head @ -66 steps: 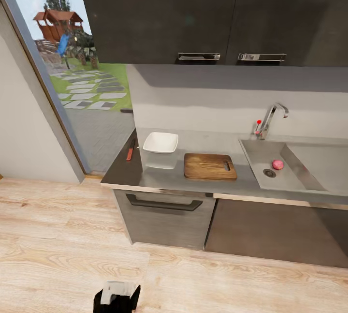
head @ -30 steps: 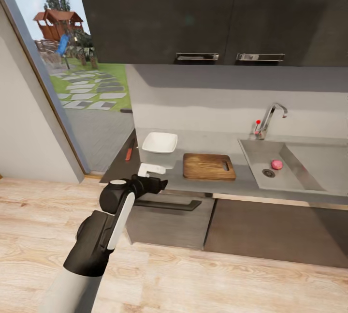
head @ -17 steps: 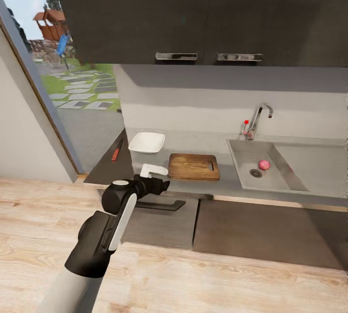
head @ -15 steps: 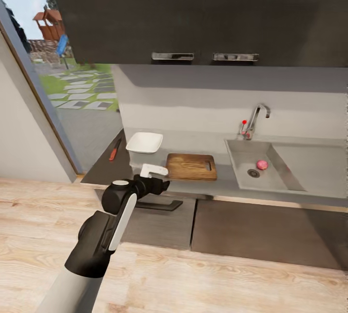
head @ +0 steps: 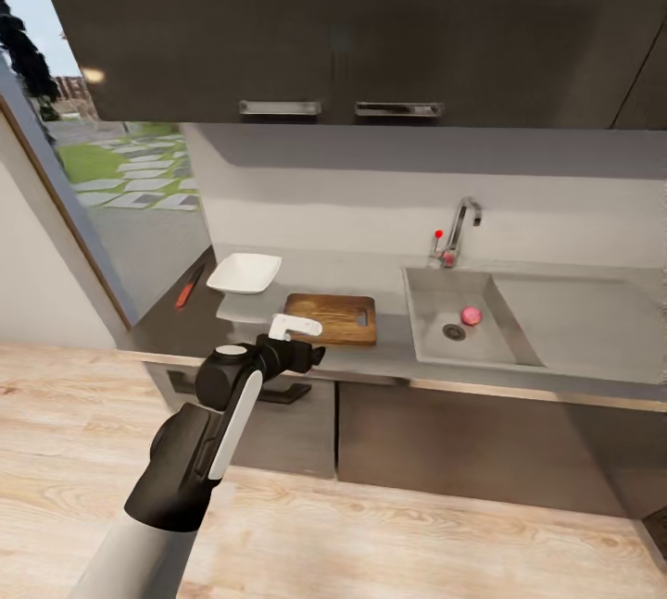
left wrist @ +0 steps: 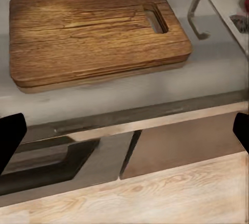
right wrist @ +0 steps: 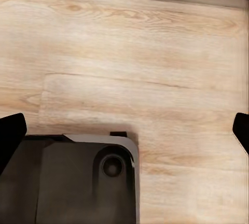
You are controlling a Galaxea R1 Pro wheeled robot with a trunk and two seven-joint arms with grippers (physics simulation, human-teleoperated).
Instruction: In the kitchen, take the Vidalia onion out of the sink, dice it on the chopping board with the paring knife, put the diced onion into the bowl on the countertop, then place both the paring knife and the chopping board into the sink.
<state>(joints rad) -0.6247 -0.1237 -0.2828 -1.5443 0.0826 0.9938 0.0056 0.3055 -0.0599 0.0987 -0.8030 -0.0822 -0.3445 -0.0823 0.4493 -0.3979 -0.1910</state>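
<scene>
Pink against grey steel, the onion (head: 471,316) sat in the sink (head: 435,298) near the drain. Both the left gripper (head: 298,346) and right gripper (right wrist: 124,130) were spread open, empty. Rolling on a clumsy pinch seemed the likely risk.

I'm in a home kitchen: dark wall cabinets (head: 352,25) at twelve o'clock over a glossy grey countertop (head: 389,354), steel sink (head: 459,330) with chrome tap (head: 459,227) at one, wood-plank floor (head: 417,543) underfoot, garden window (head: 102,201) at ten.
</scene>
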